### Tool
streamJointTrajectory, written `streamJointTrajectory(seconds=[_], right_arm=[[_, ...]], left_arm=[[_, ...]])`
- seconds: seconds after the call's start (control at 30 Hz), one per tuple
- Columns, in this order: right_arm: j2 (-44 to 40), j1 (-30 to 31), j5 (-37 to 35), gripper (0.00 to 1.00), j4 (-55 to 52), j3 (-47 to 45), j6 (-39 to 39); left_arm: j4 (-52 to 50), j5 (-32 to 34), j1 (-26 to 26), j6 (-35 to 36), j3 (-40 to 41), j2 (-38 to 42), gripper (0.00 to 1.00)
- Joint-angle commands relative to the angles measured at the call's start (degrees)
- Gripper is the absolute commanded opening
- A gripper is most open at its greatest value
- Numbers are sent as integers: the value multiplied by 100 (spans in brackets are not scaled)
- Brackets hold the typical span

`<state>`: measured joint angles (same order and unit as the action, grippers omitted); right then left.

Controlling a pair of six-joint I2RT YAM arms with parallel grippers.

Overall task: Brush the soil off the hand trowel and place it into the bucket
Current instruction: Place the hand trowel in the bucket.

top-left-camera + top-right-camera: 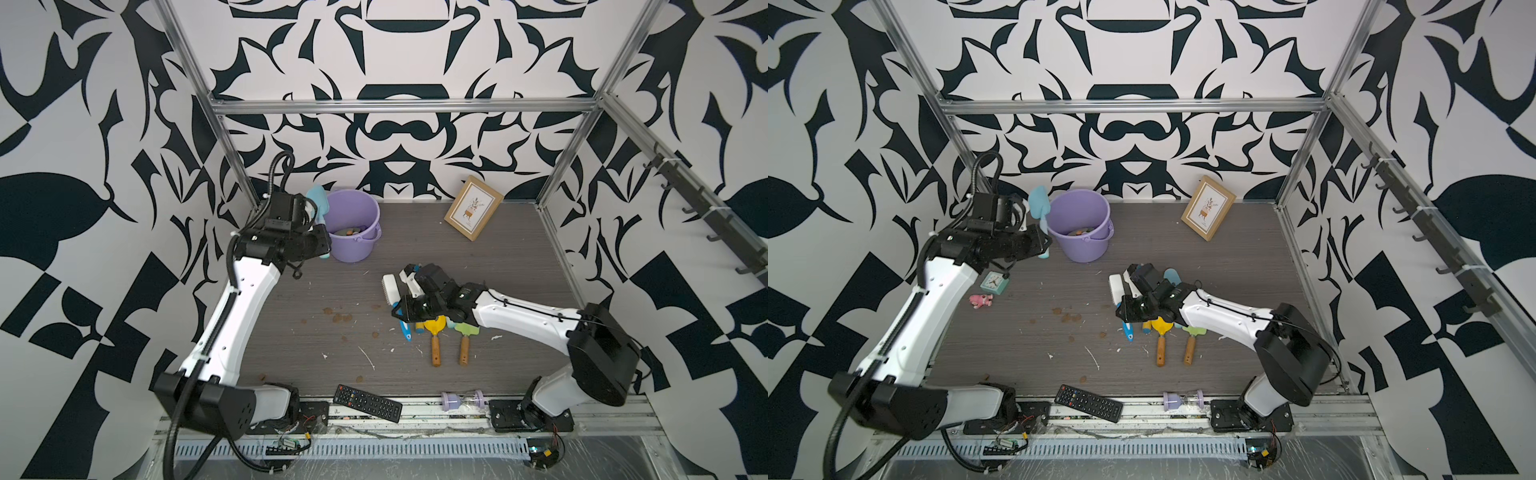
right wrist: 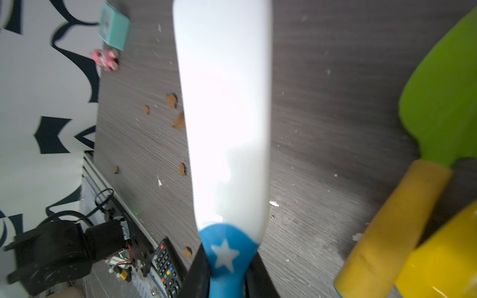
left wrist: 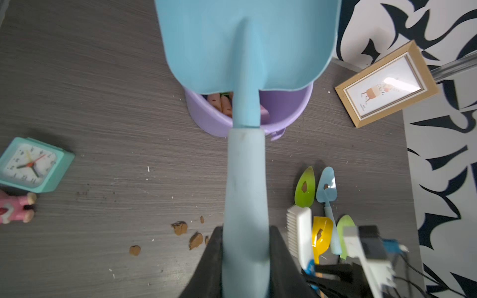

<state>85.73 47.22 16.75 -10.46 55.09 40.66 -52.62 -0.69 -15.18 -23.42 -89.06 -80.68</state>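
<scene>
The left jaws are clamped tight on the pale handle of the light blue trowel [image 1: 318, 203], carrying it blade-up, clear of the tabletop [image 1: 498, 257]. The blade stands at the nine o'clock edge of the lilac bucket [image 1: 353, 249], which sits toward the tabletop's eleven o'clock corner. Whether the blade hangs over the rim or just outside it, I cannot tell. The right jaws, near the middle, are closed on the blue handle of a white brush [image 1: 390, 289], well apart from the trowel, at its four o'clock. Crumbs of soil [image 1: 340, 318] lie loose at the bucket's six o'clock.
</scene>
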Motion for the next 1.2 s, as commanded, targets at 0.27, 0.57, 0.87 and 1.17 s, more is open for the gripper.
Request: streamJointTrajectory(seconds=[0.27, 0.57, 0.87, 1.17], right_arm=[[-592, -100, -98, 0, -101, -30, -304], [-919, -174, -76, 0, -43, -224, -294], [-988, -170, -150, 0, -87, -218, -310], [-956, -178, -164, 0, -47, -124, -280]], left_arm=[[-2671, 1102, -301, 999, -4237, -3325, 0], [-3374, 1034, -279, 1266, -6024, -4991, 0], [-2945, 1109, -222, 1402, -5392, -4904, 2], [-3016, 1072, -205, 1613, -5816, -4689, 0]])
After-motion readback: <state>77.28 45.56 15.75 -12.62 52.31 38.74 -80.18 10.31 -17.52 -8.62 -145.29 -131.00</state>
